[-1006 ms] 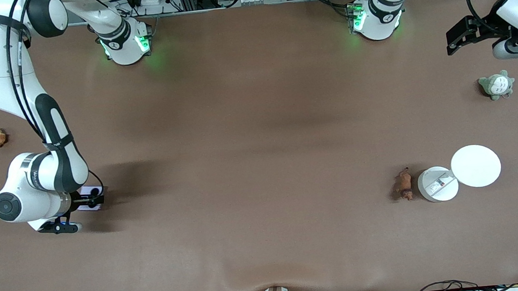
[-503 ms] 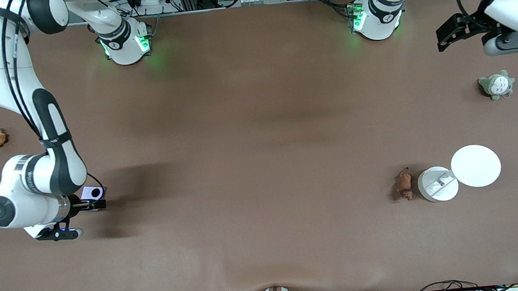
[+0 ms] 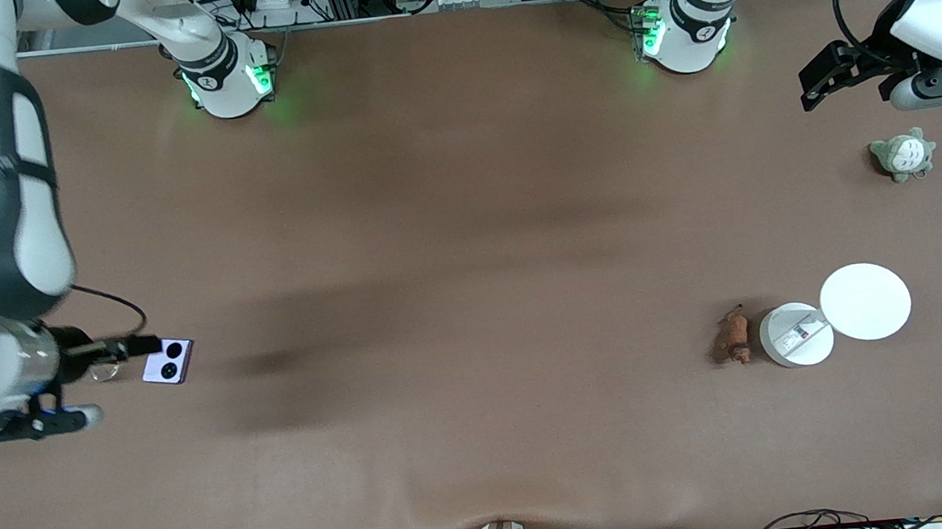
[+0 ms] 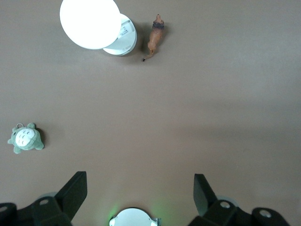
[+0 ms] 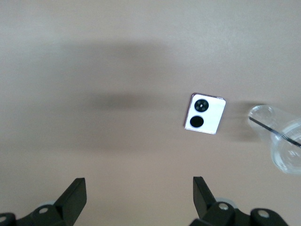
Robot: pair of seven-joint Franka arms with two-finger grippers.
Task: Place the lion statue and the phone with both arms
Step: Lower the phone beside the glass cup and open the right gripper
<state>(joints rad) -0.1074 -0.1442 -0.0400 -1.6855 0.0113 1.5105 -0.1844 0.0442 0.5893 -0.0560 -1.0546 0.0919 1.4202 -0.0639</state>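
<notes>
The lion statue (image 3: 734, 339) lies on the table (image 3: 452, 240), long axis 12-to-6 in the front view, head toward 6, touching nothing, just beside a white round container (image 3: 796, 335) whose lid (image 3: 865, 302) leans at its 2 o'clock. The phone (image 3: 167, 361) lies flat at the right arm's end, camera rings up, well below the empty, wide-open right gripper (image 5: 138, 190). The left gripper (image 4: 140, 188), also wide open and empty, hangs over its own table end near a grey-and-white plush toy (image 3: 902, 154).

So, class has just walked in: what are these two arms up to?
Neither arm holds anything. The right gripper, fingers open, is well above the level of the phone, which lies flat on the table. The left gripper, also open, hangs above the table's far edge, away from the lion statue, which lies beside two white discs.
</notes>
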